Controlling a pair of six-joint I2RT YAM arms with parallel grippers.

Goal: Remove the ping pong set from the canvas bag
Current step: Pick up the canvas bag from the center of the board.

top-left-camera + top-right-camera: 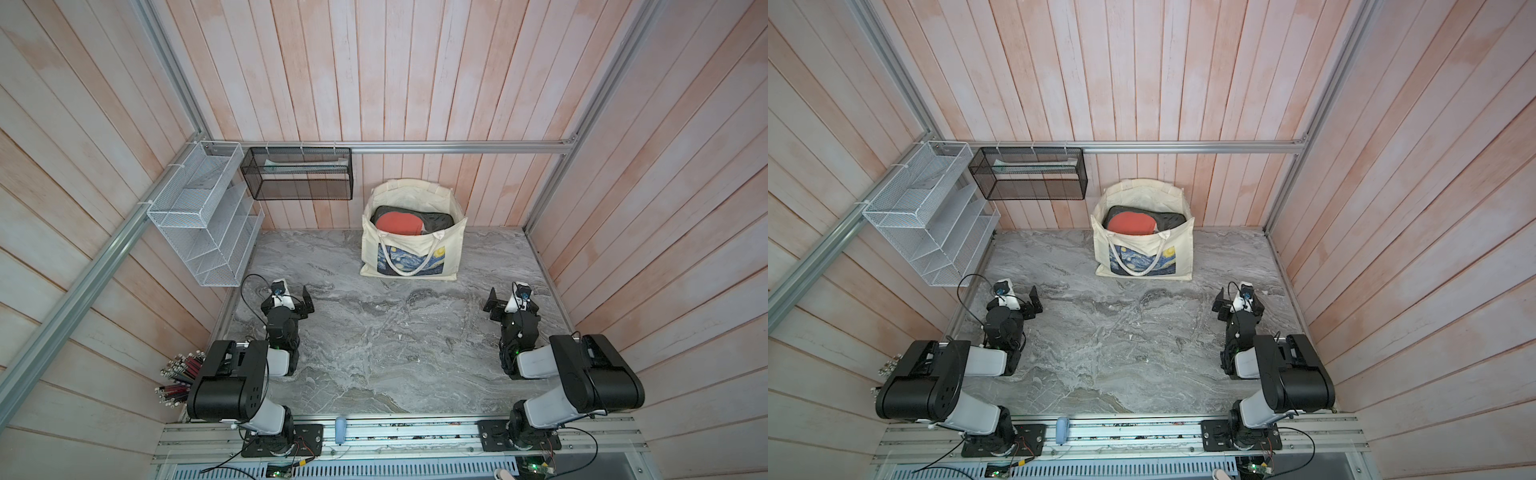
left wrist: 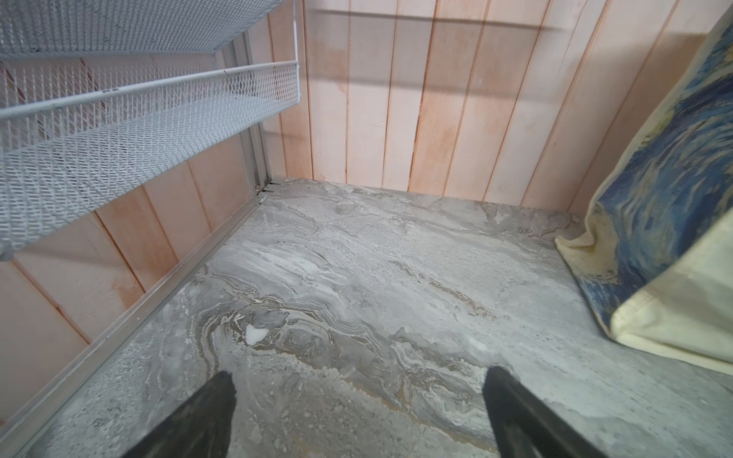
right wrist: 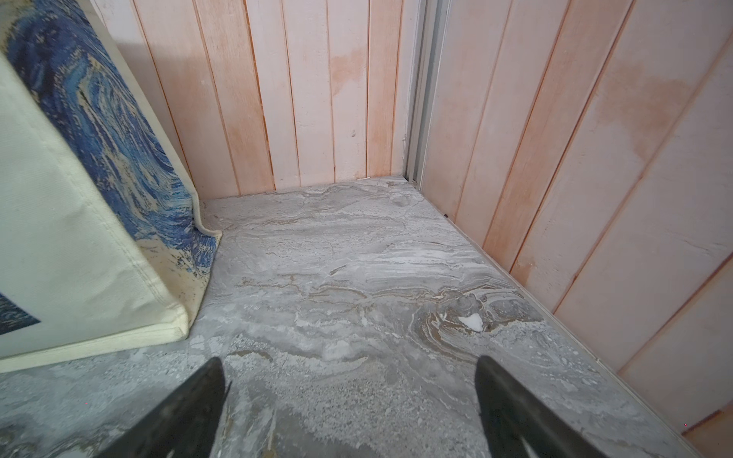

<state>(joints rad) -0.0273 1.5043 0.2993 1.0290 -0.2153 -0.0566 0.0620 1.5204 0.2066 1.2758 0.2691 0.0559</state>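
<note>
The canvas bag stands open-topped against the back wall in both top views, its Starry Night print facing the arms. Inside lies the ping pong set: a red paddle in a black case, partly hidden by the bag's rim. My left gripper hovers open over the marble, to the front left of the bag. My right gripper is open too, to the front right of the bag. Neither holds anything.
A white mesh rack hangs on the left wall above the left arm, and a black mesh basket hangs on the back wall. Pencils stand in the table's front left corner. Wooden walls close three sides of the marble table.
</note>
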